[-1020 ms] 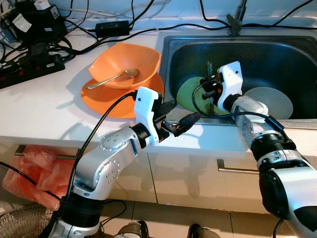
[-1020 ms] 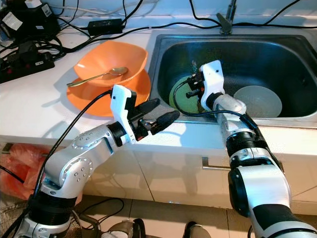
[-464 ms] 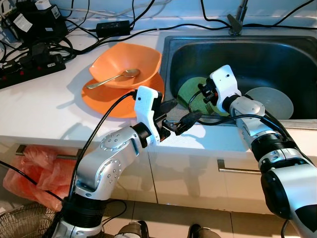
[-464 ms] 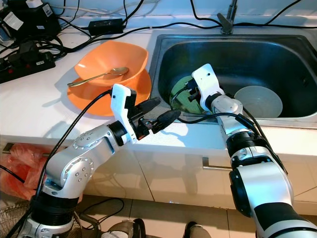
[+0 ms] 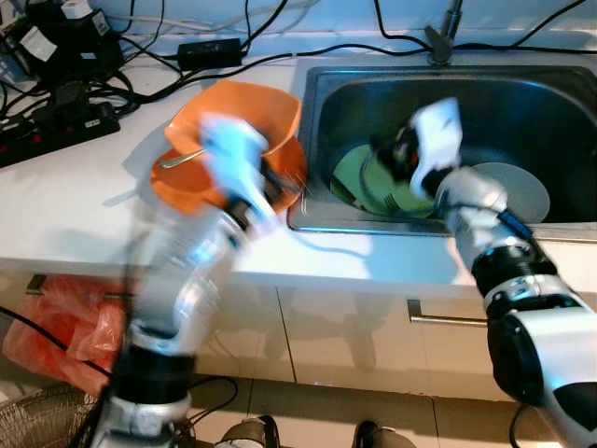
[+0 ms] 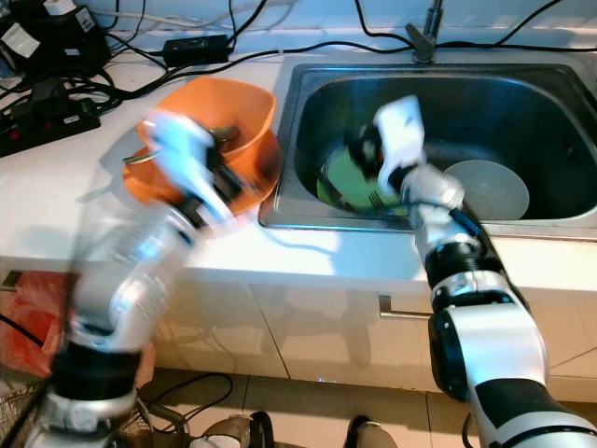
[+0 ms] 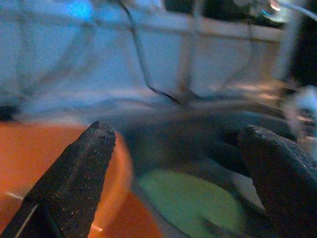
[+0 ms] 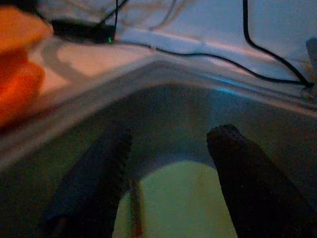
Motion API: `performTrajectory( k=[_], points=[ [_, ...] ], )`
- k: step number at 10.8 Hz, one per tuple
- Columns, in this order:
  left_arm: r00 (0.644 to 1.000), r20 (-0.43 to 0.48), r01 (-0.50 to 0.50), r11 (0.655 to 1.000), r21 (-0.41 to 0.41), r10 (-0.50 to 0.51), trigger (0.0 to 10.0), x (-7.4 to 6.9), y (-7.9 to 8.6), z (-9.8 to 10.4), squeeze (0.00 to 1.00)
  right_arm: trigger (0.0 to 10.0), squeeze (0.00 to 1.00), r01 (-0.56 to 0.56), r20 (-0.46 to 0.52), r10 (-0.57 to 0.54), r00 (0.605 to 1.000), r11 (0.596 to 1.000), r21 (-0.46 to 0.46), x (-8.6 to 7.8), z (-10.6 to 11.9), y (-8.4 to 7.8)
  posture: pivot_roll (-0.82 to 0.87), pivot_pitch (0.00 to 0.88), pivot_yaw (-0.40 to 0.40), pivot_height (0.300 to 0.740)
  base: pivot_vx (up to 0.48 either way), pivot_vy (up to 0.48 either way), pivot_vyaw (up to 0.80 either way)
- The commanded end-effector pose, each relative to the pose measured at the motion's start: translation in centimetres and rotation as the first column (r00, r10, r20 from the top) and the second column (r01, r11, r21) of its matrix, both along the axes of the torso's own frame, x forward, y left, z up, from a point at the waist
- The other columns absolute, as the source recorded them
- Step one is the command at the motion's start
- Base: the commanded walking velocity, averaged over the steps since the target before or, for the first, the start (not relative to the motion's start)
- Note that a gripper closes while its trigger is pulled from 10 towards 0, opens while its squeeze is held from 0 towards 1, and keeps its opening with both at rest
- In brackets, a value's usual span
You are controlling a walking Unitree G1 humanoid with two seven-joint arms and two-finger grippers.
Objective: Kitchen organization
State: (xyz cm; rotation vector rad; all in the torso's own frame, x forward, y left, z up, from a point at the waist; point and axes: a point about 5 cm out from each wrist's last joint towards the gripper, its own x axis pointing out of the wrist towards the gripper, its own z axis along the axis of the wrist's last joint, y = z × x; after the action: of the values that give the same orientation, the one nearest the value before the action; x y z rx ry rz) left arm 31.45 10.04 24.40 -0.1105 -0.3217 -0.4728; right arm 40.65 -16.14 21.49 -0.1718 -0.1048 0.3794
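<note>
Left gripper [image 7: 173,163] swung up to the orange bowl [image 5: 244,117], wide open, empty | right gripper [image 8: 171,153] open over green plate [image 5: 373,182] in sink [image 5: 522,89] | nothing grabbed yet

The white kitchen counter [image 5: 84,201] carries an orange flat plate [image 6: 252,177] at about 10 o'clock, and an orange squarish bowl [image 6: 244,110] sits on that plate. Black power strips and tangled cables [image 5: 56,103] lie at the far 10 o'clock corner, with a black adapter box [image 5: 212,49] nearer to 12. A steel sink basin [image 5: 522,121] is sunk into the counter from 12 to 2 o'clock.
</note>
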Motion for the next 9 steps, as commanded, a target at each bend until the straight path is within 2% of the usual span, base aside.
performTrajectory(
  k=[1,3,5,6,7,9],
  points=[
    [0.993,0.044,-0.113,0.994,-0.007,0.113,10.0,0.0,0.9,0.1,1.0,10.0,1.0,-0.035,0.019,0.035,0.999,0.999,0.037,0.0,0.8,1.0,0.06,0.15,0.09,0.74,0.0,0.0,0.0],
    [0.955,0.033,-0.293,0.955,-0.051,0.294,10.0,1.3,4.4,0.7,1.0,10.0,1.0,-0.115,0.027,0.113,0.993,0.982,0.146,-0.5,1.0,2.5,0.06,0.15,0.09,0.74,0.0,0.0,0.0],
    [0.892,0.018,-0.449,0.891,-0.069,0.451,10.0,1.7,6.6,0.5,1.0,10.0,1.0,-0.188,0.024,0.187,0.982,0.965,0.183,-1.3,0.7,4.1,0.06,0.15,0.088,0.74,0.0,0.0,0.0],
    [0.849,-0.027,-0.528,0.844,-0.098,0.528,10.0,1.9,8.0,0.1,1.0,10.0,1.0,-0.203,0.02,0.203,0.979,0.959,0.198,-1.7,0.6,4.6,0.06,0.15,0.088,0.74,0.0,0.0,0.0],
    [0.822,-0.098,-0.57,0.81,-0.134,0.562,10.0,2.2,9.0,-0.7,1.0,10.0,1.0,-0.213,0.017,0.214,0.977,0.956,0.203,-2.1,0.6,5.0,0.05,0.15,0.086,0.74,0.0,0.0,0.0],
    [0.797,-0.15,-0.604,0.779,-0.17,0.585,10.0,2.5,9.7,-1.0,1.0,10.0,1.0,-0.22,0.015,0.222,0.975,0.954,0.203,-2.3,0.8,5.0,0.05,0.149,0.084,0.74,0.0,0.0,0.0]
  ],
)
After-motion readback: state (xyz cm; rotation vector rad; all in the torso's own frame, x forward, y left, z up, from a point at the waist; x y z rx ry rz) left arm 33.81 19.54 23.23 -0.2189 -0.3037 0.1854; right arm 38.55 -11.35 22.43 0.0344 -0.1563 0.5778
